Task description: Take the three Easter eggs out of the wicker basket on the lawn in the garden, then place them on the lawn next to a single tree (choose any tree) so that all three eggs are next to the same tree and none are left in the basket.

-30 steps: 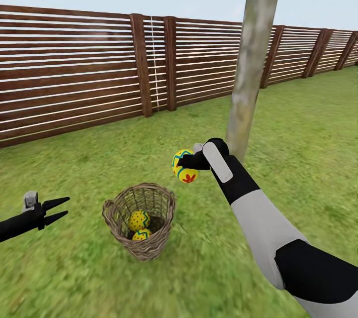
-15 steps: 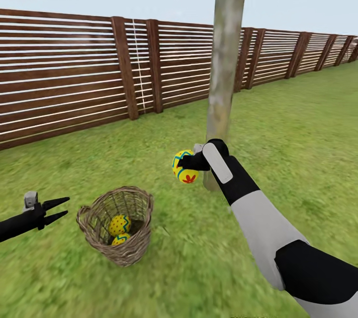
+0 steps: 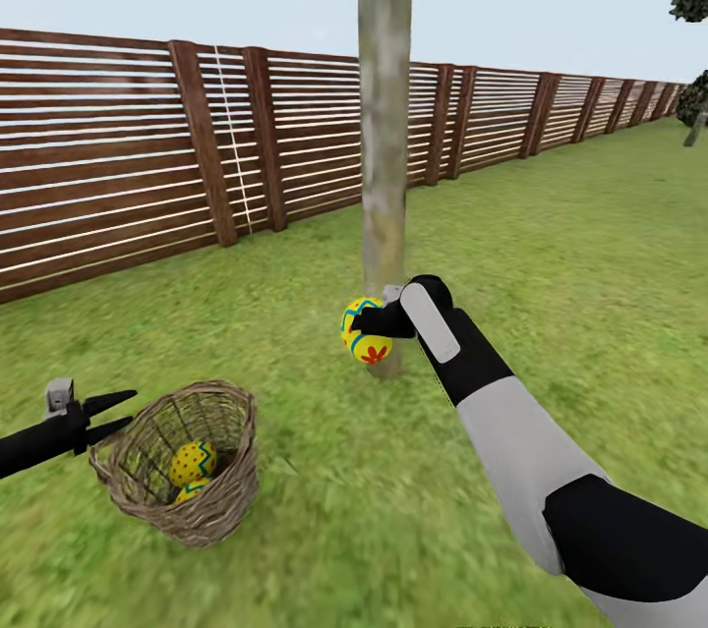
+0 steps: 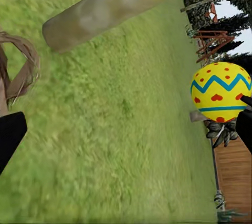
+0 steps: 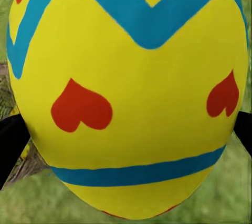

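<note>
On the lawn (image 3: 551, 245) the tree (image 3: 383, 117) stands in the middle ground, with the fence (image 3: 147, 166) behind it running from the left away to the far right; the basket (image 3: 182, 466) sits on the grass nearer and to the left of the trunk, with two eggs (image 3: 193, 463) inside it. A third egg (image 3: 365, 330) sits above the grass just in front of the trunk's base, between the fingers of the right gripper (image 3: 369, 321); the left gripper (image 3: 108, 417) lies at the basket's left rim.

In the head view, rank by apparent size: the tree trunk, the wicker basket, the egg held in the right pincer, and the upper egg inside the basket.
1. tree trunk
2. wicker basket
3. held egg in the right pincer
4. upper basket egg; it looks close in size to the held one, so this last ranking is unsure.
</note>
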`<state>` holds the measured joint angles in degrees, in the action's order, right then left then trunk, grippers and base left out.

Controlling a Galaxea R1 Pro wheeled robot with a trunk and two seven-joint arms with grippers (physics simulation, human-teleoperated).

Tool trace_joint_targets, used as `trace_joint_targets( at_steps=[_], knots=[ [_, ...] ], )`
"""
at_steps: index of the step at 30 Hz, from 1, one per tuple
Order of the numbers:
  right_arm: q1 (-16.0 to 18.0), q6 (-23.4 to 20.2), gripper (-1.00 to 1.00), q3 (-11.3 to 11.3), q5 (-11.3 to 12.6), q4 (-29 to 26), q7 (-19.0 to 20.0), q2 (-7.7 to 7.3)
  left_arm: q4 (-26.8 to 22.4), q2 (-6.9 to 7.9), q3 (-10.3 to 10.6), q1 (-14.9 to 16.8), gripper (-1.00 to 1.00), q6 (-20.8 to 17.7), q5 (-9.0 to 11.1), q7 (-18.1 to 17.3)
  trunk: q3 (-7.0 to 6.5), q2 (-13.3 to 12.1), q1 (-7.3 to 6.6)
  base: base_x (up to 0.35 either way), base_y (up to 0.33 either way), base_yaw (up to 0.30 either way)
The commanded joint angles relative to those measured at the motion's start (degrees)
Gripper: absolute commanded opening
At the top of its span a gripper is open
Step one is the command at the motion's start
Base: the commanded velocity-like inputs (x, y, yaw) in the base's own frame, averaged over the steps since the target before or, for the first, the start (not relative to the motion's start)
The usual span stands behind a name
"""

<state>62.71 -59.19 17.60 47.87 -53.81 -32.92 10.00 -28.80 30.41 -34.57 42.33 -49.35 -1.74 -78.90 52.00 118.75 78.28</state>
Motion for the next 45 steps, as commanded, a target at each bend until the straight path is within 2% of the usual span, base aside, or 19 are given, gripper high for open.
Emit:
trace_joint_targets(
  at_steps=[1, 13, 25, 31, 34, 36, 37, 39, 42, 45],
  knots=[
    [0.04, -0.05, -1.0, 0.05, 0.55, 0.0, -0.57, 0.0, -0.03, 0.0, -0.14, 0.03, 1.0, -0.59, -0.19, -0.29, -0.02, 0.02, -0.01, 0.0, -0.294, -0.198],
    [0.06, 0.12, -1.0, -0.02, 0.47, 0.66, -0.48, 0.0, -0.03, 0.0, -0.08, 0.03, 1.0, -0.57, -0.19, -0.22, -0.87, 0.02, -0.01, 0.039, -0.276, -0.198],
    [0.22, 0.29, -1.0, -0.02, 0.33, 1.17, -0.48, 0.0, -0.03, -0.07, -0.06, 0.03, 1.0, -0.54, -0.19, -0.14, -1.69, 0.02, -0.01, 0.201, -0.215, -0.193],
    [0.22, 0.88, -1.0, -0.02, -0.03, 1.17, -0.56, 0.0, -0.03, -0.34, 0.09, 0.03, 1.0, -0.64, -0.29, 0.76, -1.74, 0.02, -0.01, 0.22, -0.217, -0.023],
    [0.22, 1.44, -1.0, -0.02, -0.06, 1.22, -0.57, 0.0, -0.03, -0.68, 0.19, 0.03, 1.0, -0.31, -0.28, 3.27, -1.74, 0.02, -0.01, 0.22, -0.217, 0.0],
    [0.22, 1.5, -1.0, -0.02, -0.06, 1.47, -0.62, 0.0, -0.03, -0.75, 0.1, 0.03, 1.0, 0.71, -0.26, 7.42, -1.74, 0.02, -0.01, 0.219, -0.216, 0.0],
    [0.22, 1.52, -1.0, -0.02, -0.06, 2.02, -0.64, 0.0, -0.2, -0.77, -0.02, 0.03, 1.0, 1.29, -0.17, 11.21, -1.74, 0.02, -0.01, 0.151, -0.146, 0.0],
    [0.22, 1.58, -1.0, -0.01, -0.11, 3.28, -0.65, 0.0, -2.21, -1.01, -0.11, 0.03, 1.0, 1.56, -0.01, 14.62, -1.74, 0.02, -0.01, 0.058, -0.057, 0.0],
    [0.22, 1.61, -1.0, 0.03, -0.14, 4.04, -0.66, 0.0, -4.47, -2.17, -0.11, 0.03, 1.0, 1.62, -0.12, 15.81, -1.74, 0.02, -0.01, 0.071, -0.111, 0.033],
    [0.22, 1.62, -1.0, -0.01, -0.15, 4.22, -0.66, 0.0, -4.81, -2.56, -0.06, 0.05, 1.0, 1.62, -0.18, 16.03, -1.66, 0.02, -0.01, 0.14, -0.239, 0.151]
  ],
)
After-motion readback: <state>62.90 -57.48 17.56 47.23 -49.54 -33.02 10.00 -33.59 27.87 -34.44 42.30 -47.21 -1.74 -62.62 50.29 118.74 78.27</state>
